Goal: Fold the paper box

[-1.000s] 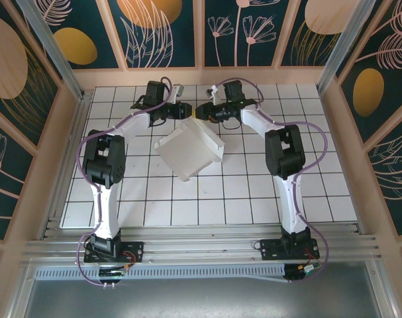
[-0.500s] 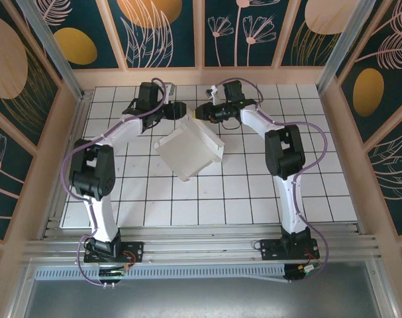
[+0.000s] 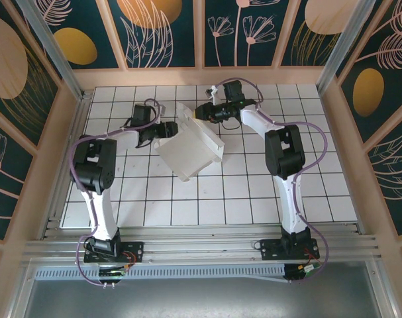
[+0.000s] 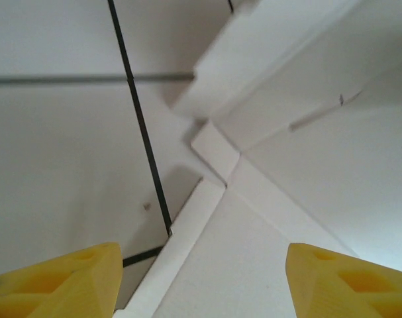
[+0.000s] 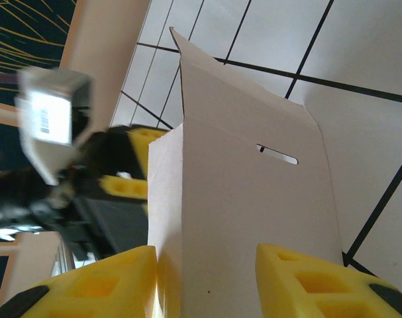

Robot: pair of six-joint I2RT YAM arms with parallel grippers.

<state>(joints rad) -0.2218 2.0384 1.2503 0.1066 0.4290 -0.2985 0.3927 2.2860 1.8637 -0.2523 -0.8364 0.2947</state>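
Observation:
The white paper box [image 3: 187,152] lies partly folded at the back middle of the gridded table, one flap standing up at its far corner. My right gripper [image 3: 199,112] is at that raised flap. In the right wrist view its yellow fingers [image 5: 88,288] straddle a creased corner of the paper box [image 5: 240,199], the left one pressed against it. My left gripper [image 3: 162,131] is at the box's left side. In the left wrist view it [image 4: 201,281] is partly open over a panel edge of the box [image 4: 287,172], touching nothing.
The white gridded table [image 3: 253,199] has free tiles in front of and beside the box. Patterned walls [image 3: 48,132] fence it on three sides. The left arm's black and yellow gripper [image 5: 114,192] shows blurred just behind the flap in the right wrist view.
The left gripper has opened, let go of the raised flap and dropped toward the front and left to the box's side. The right gripper and the box have stayed in place.

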